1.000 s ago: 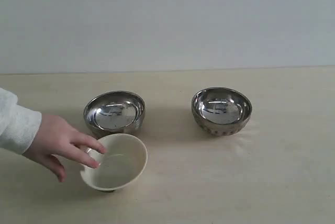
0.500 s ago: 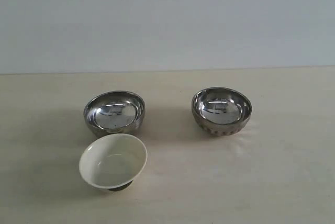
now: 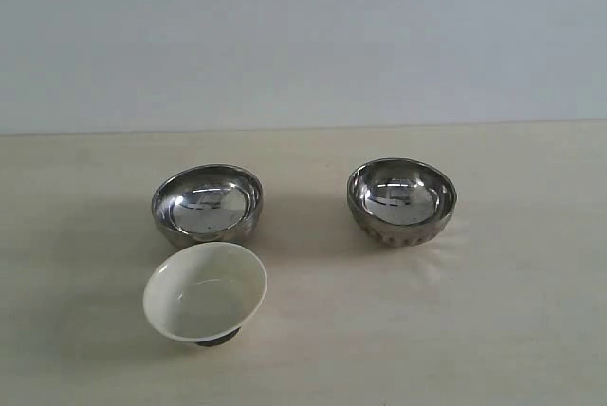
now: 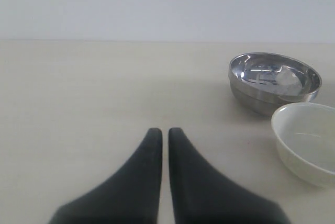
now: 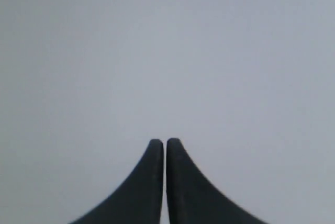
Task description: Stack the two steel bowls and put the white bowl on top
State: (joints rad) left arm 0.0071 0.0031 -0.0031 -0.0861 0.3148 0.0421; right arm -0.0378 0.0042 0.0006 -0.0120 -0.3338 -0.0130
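Note:
Two steel bowls stand apart on the beige table: a smooth one [image 3: 207,203] at the left and a ribbed one [image 3: 401,200] at the right. The white bowl [image 3: 205,293] sits tilted just in front of the left steel bowl, close to it. In the left wrist view the smooth steel bowl [image 4: 274,80] and the white bowl [image 4: 308,141] lie off to one side of my left gripper [image 4: 160,131], which is shut and empty over bare table. My right gripper [image 5: 165,141] is shut, empty, facing only a plain grey wall. Neither gripper shows in the exterior view.
The beige table [image 3: 512,311] runs back to a plain grey wall [image 3: 303,36]. Nothing else stands on it besides the three bowls.
A person's hand that touched the white bowl's left rim one second ago has withdrawn out of view. The white bowl shifted slightly and now rests tilted.

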